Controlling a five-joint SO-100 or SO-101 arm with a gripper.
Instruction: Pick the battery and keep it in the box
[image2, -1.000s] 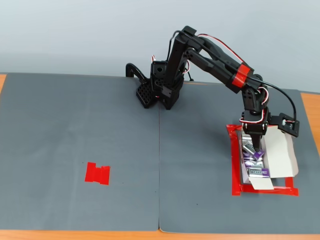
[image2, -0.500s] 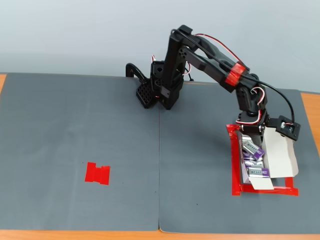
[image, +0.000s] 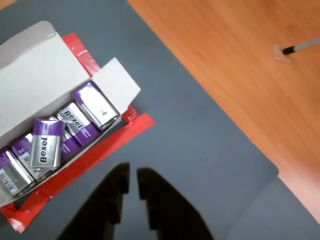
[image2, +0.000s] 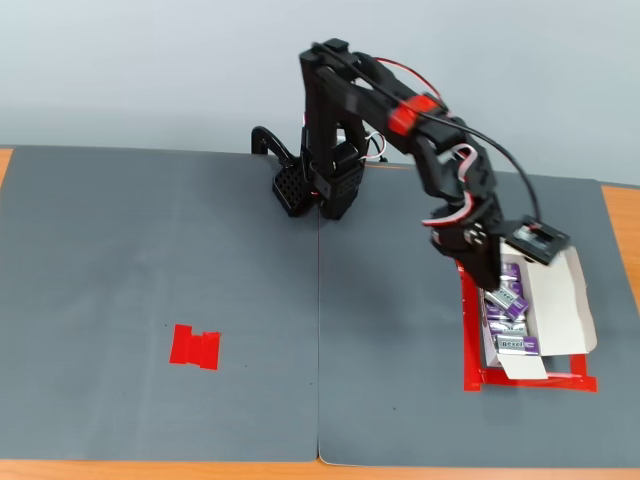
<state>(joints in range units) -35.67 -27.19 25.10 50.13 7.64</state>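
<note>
The white box (image: 35, 80) lies open with several silver and purple batteries inside. One battery (image: 46, 142) lies tilted on top of the others. In the wrist view my gripper (image: 133, 172) hangs above the grey mat just outside the box's red tape frame, its jaws nearly together with only a thin slit and nothing between them. In the fixed view the gripper (image2: 490, 272) hovers over the left rim of the box (image2: 560, 300), above the batteries (image2: 508, 300).
A red tape frame (image2: 530, 382) outlines the box at the mat's right side. A flat red tape patch (image2: 195, 346) lies on the left mat. Bare wooden table (image: 240, 65) borders the mat, with a small pen-like object (image: 290, 49) on it.
The arm has lifted and swung back to the left, drawing the gripper up out of the box. The batteries stay in the box.
</note>
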